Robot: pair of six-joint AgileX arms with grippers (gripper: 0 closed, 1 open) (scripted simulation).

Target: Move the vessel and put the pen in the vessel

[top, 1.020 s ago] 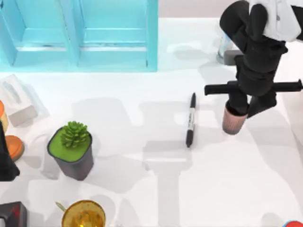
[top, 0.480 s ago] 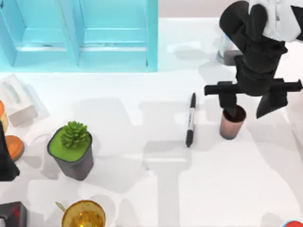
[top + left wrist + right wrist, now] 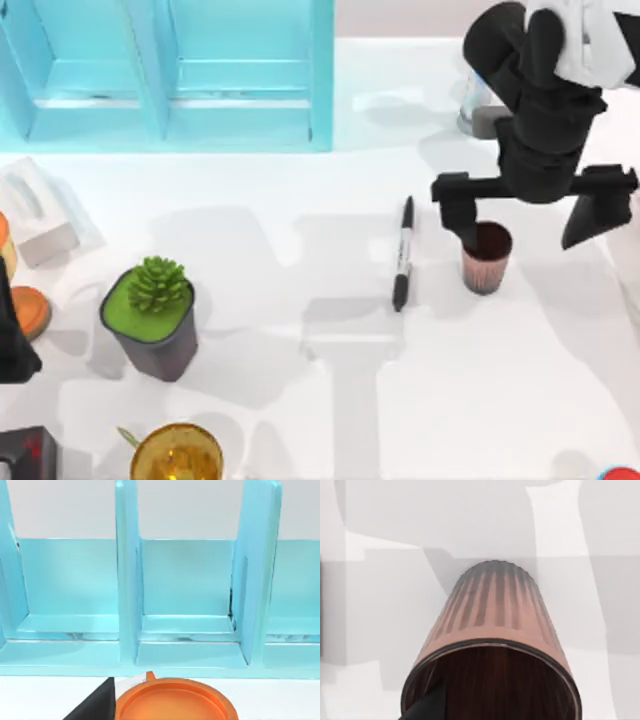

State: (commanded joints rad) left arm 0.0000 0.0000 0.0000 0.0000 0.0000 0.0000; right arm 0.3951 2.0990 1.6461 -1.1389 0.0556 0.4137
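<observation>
The vessel [image 3: 487, 258], a ribbed copper-brown cup, stands upright on the white table right of centre. Just to its left lies the pen [image 3: 402, 253], black at both ends with a pale barrel, roughly parallel to the table's sides. My right gripper [image 3: 520, 218] hovers over the vessel, open wide, with one finger beside the cup's rim and the other well off to its right. In the right wrist view the vessel [image 3: 495, 645] appears from above, dark inside, with a black fingertip [image 3: 427, 707] at its rim. My left arm [image 3: 10, 335] is parked at the table's left edge.
A blue shelf unit [image 3: 170, 70] spans the back left. A dark grey plant pot [image 3: 150, 315] and a golden goblet [image 3: 177, 455] stand front left. A pale box [image 3: 38, 215] and an orange disc [image 3: 175, 702] sit at the far left. A glass object [image 3: 475, 105] stands behind the right arm.
My right gripper has opened and let go of the vessel. The cup now stands free on the table, a touch nearer the pen. The left arm has not moved.
</observation>
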